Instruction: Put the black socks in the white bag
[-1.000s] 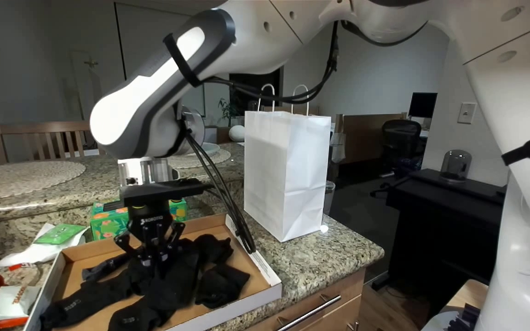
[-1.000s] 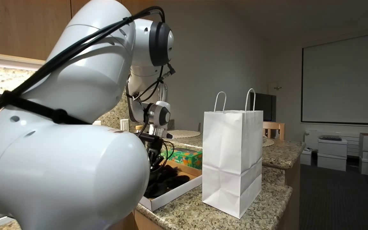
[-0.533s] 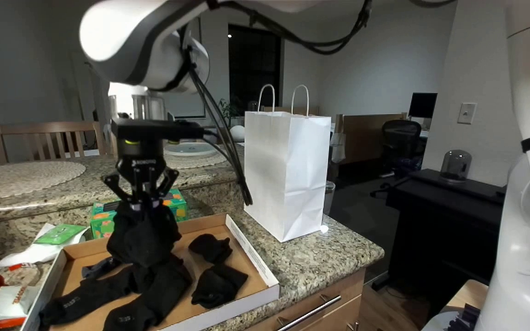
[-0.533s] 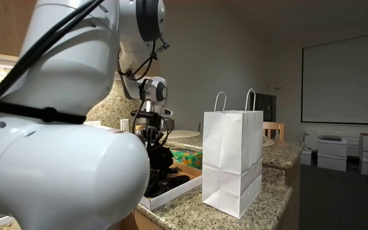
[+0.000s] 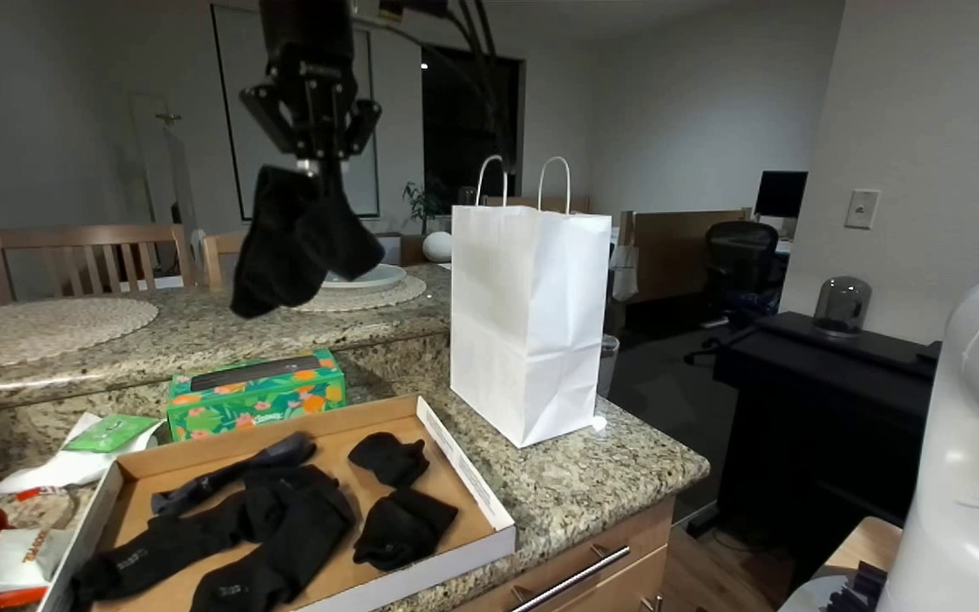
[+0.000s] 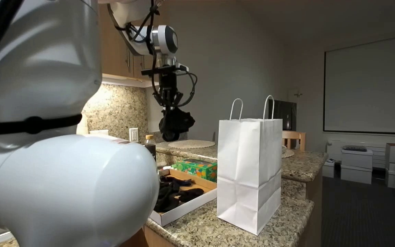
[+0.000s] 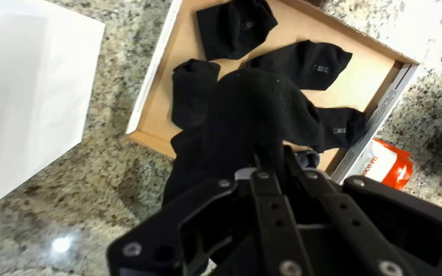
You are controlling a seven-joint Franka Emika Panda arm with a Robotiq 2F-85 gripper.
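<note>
- Compared with half a second ago, I see the tool point(image 5: 318, 167) much higher over the cardboard tray point(image 5: 462, 467), shifted toward twelve o'clock in both exterior views.
- The bundle of black socks point(image 5: 281, 246) is up with it and no longer covers part of the green flowered box point(image 5: 264, 404).
- The white bag point(image 5: 494, 323) stands in the same spot, upright on the bench point(image 5: 600, 476), handles up, at about four o'clock from the tool in both exterior views; the bundle is apart from it.
- In an exterior view the bundle hangs at six o'clock from the tool, one lobe drooping toward seven, another toward five.
- The loose black socks point(image 5: 404, 527) lie farther down at six o'clock, in the tray, well apart from the bundle.
- The fingers point(image 7: 283, 237) are drawn nearly together, pinching the bundle's top; how many socks they hold, I cannot tell.
</note>
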